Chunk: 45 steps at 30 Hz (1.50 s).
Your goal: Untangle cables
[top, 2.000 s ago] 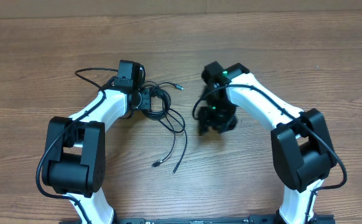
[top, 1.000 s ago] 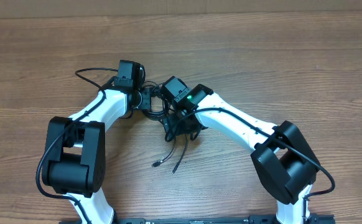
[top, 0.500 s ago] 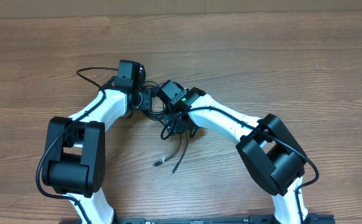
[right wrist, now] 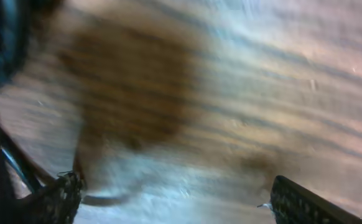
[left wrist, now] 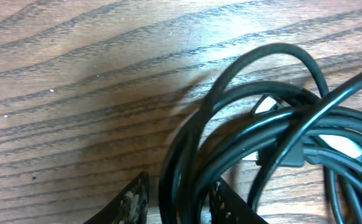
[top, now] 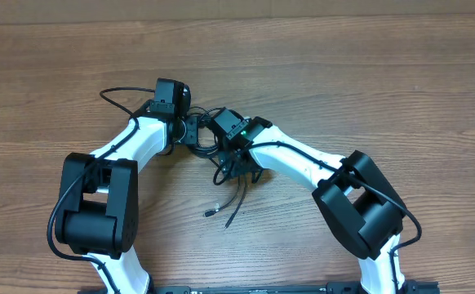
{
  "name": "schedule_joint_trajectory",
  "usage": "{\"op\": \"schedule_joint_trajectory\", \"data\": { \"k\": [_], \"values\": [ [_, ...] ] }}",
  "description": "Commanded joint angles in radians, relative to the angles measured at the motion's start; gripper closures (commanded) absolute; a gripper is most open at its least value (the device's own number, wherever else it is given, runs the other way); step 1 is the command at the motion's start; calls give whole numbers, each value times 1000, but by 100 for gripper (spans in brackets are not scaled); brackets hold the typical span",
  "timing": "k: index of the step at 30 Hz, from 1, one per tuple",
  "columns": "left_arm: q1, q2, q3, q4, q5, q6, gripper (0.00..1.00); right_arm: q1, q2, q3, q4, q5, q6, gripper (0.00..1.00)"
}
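**Both grippers at the cable coil**

Shows, from overhead, the cables [top: 207, 135] bunched in a dark coil on the wooden surface [top: 368, 73], a little left of the middle. Puts the left gripper [top: 190, 131] right against the coil's left side, at the end of the white left arm [top: 131, 143]. Places the right gripper [top: 237, 169] just below and to the right of the coil, above the strands that trail toward the near edge. Traces two loose strands down from there to small plug ends [top: 210, 213], lying apart from both grippers. Picks out a green light [top: 239, 128] on the wrist of the right arm [top: 295, 159]. Notes a thicker black cord [top: 111, 94] arcing off the left arm toward the upper left, clear of the coil.

Fills the lower right of the left wrist view with glossy black loops crossing one another over the wood grain. Finds the left gripper [left wrist: 178, 205] drawn narrow at the bottom edge, with two strands squeezed between its fingers [left wrist: 134, 199].

Gives only a smeared picture from the right wrist camera: wood grain, a dark shadow patch, and black strands at the far left edge. Makes out the right gripper [right wrist: 184, 199] spread wide all the same, its fingertips [right wrist: 63, 193] near the two bottom corners, with only blurred wood between them.
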Motion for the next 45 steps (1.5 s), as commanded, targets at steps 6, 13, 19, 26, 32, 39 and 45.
{"op": "schedule_joint_trajectory", "data": {
  "k": [6,13,19,26,32,39,45],
  "values": [
    [20,126,-70,-21,-80,-8,65,3,27,-101,-166,24,-9,1],
    [23,183,-70,3,-140,-25,64,-16,27,-101,-300,47,-47,0],
    [69,186,-70,-13,-177,-85,64,-52,27,-101,-401,77,-90,0],
    [153,186,-70,-25,-98,-109,63,-138,27,-101,-445,90,-61,0],
    [177,186,-70,-22,-42,-104,62,-228,27,-101,-447,86,19,0],
    [177,186,-70,-23,-42,-104,61,-307,27,-101,-411,223,100,0],
    [177,186,-70,-22,-42,-105,60,-371,27,-101,-379,211,127,0]
  ]
}}
